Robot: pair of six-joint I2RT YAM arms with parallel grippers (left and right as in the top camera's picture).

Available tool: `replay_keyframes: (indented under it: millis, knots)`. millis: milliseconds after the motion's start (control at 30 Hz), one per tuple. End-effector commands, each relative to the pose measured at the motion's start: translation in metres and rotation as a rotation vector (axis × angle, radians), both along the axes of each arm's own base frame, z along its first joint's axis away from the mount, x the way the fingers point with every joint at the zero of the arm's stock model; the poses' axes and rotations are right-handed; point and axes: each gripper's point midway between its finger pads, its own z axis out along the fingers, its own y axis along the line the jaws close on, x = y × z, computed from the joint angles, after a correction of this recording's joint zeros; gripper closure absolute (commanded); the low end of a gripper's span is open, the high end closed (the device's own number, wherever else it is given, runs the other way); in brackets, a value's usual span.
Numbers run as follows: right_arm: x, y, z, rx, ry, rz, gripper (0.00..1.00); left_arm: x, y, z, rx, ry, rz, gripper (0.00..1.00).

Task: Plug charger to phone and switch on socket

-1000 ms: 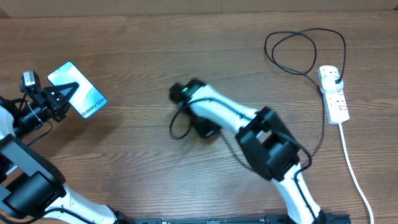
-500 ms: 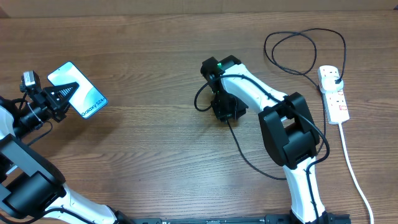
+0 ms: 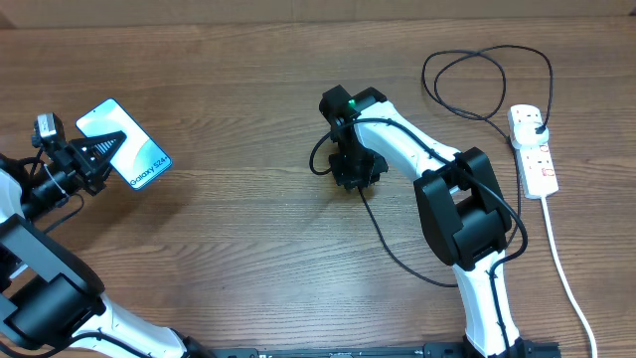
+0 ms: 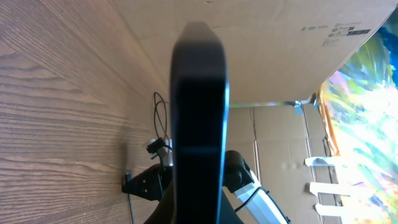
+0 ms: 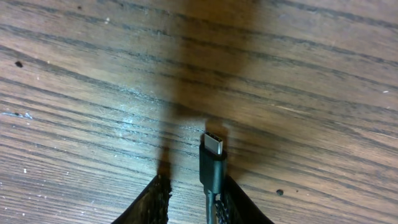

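The phone (image 3: 124, 144), its light-blue screen lit, is held up at the far left with my left gripper (image 3: 94, 154) shut on the middle of its long side. In the left wrist view the phone (image 4: 199, 118) shows only as a dark edge-on bar that hides the jaws. The charger cable (image 3: 390, 251) runs from its plug in the socket (image 3: 538, 164) in loops to the table's middle. There my right gripper (image 3: 355, 171) stands over the connector tip (image 5: 213, 160). My right gripper (image 5: 196, 196) is open: the tip lies against the right finger (image 5: 239, 204), apart from the left one.
The socket's thick white cord (image 3: 568, 270) runs down the right side toward the front edge. A large cable loop (image 3: 487, 60) lies at the back right. Cardboard walls stand behind the table.
My right arm swung right from the centre-left of the table, dragging the cable's end with it. Its jaws have parted around the connector. The left arm and phone have not moved.
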Motion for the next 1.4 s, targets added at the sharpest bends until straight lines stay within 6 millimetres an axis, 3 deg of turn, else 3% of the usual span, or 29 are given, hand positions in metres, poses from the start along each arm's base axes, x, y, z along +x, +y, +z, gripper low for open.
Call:
replay_keyframes:
  millis: [0,233,367,533,667,800,933,1067,1200,1300,1367]
  knots:
    - [0.002,-0.008,-0.014,-0.054,-0.008,0.008,0.73,-0.001,-0.001,0.015,-0.005,-0.039,0.01,0.96]
    - [0.004,-0.009,-0.014,-0.06,-0.016,0.01,0.82,-0.001,-0.001,0.015,-0.005,-0.039,0.01,0.96]
    - [0.004,-0.009,-0.014,-0.06,-0.015,0.01,0.96,-0.001,-0.001,0.015,-0.005,-0.039,0.01,0.96]
    - [0.003,-0.006,-0.014,-0.047,-0.009,0.008,0.96,-0.001,-0.001,0.015,-0.005,-0.039,0.01,0.96]
    - [0.001,0.009,-0.004,0.046,0.0,0.004,0.96,-0.001,-0.001,0.016,-0.008,-0.041,0.011,0.96]
    - [-0.004,0.047,0.037,0.324,0.012,0.096,0.96,-0.001,-0.001,0.016,-0.008,-0.041,0.011,0.96]
    - [-0.02,0.08,0.106,0.629,0.009,0.198,0.96,-0.002,-0.004,0.018,-0.018,-0.038,0.008,0.96]
    - [-0.044,0.09,0.162,0.805,-0.008,0.313,0.96,-0.008,-0.01,0.028,-0.015,-0.091,0.02,0.96]
    - [-0.081,0.096,0.213,1.02,0.017,0.469,0.96,-0.013,-0.019,0.032,0.0,-0.108,0.009,0.96]
    - [-0.102,0.098,0.234,1.153,0.048,0.542,0.96,-0.01,-0.034,0.032,-0.011,-0.097,-0.032,0.95]
    - [-0.115,0.097,0.244,1.239,0.07,0.582,0.96,-0.006,-0.058,0.032,-0.017,-0.094,-0.099,0.96]
